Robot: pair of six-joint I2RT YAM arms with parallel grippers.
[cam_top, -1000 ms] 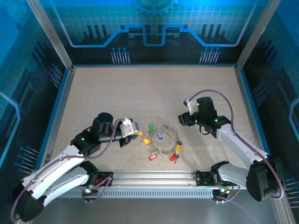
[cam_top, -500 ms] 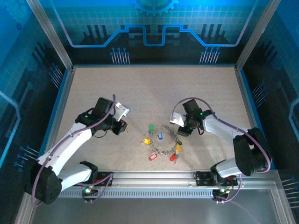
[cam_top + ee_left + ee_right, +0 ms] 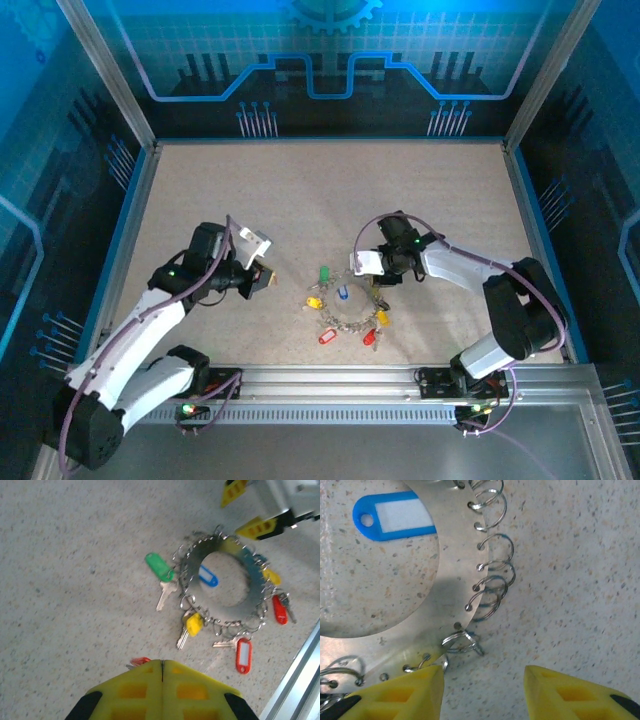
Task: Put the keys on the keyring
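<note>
Keyring (image 3: 225,612) flat on worktop (image 3: 60,580), keys (image 3: 160,566) around rim. Left claw (image 3: 162,687) pressed together; right claw (image 3: 482,677) spread at rim.

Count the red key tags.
2 red tags: one at the keyring's near-left edge, one at its near-right edge. A red sliver at the left tool's tips may be a third.

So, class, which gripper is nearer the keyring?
Right. The right gripper is at the keyring rim, just overlapping its edge; the left gripper lies off to its left, apart.
</note>
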